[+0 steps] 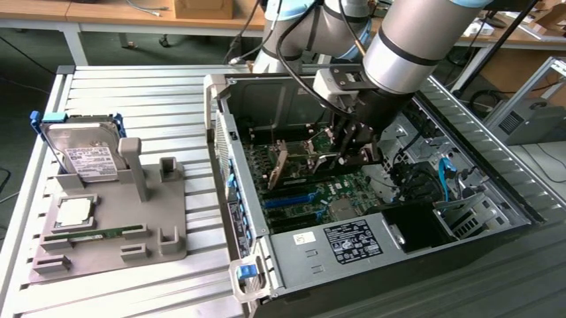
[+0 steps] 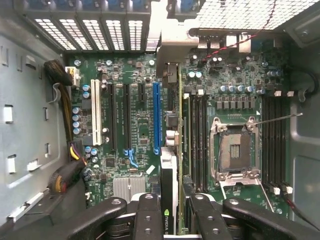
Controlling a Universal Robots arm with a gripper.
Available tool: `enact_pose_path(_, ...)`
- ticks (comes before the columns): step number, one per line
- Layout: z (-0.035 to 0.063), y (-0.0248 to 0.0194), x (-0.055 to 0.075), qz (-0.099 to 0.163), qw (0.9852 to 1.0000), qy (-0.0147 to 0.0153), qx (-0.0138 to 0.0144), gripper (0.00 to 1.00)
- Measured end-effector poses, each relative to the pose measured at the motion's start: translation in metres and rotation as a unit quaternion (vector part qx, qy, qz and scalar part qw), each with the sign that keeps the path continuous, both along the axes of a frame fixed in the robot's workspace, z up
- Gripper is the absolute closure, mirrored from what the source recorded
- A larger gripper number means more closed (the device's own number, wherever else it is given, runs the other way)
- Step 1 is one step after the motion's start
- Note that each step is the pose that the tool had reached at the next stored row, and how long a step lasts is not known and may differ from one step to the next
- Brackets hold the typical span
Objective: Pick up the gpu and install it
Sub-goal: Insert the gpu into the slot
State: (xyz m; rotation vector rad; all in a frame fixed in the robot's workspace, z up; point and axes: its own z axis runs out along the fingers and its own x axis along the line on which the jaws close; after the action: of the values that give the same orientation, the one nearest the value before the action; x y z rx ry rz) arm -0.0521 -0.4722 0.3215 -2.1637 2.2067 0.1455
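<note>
Wrist view: fingers (image 2: 148, 220) tight on the edge-on gpu (image 2: 169, 200) above the motherboard (image 2: 140, 115); exterior view: hard drive (image 1: 84, 152) outside the case (image 1: 256, 99).

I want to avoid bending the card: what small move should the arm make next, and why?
Probably a slight sideways shift toward the long blue slot. The gripper holds the gpu edge-on above the motherboard, seemingly offset toward the memory slots.

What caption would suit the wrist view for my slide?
The jaws hold the gpu edge-on over the motherboard, inside the open computer case.
</note>
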Motion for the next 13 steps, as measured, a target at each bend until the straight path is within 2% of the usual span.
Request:
enact_pose_path(9, -0.0008, 0.0000, -0.011, 0.000, 1.0000, 0.0000, -0.0001, 0.73)
enact_pose_path(13, -0.0067, 0.0000, -0.012, 0.000, 1.0000, 0.0000, 0.0000, 0.73)
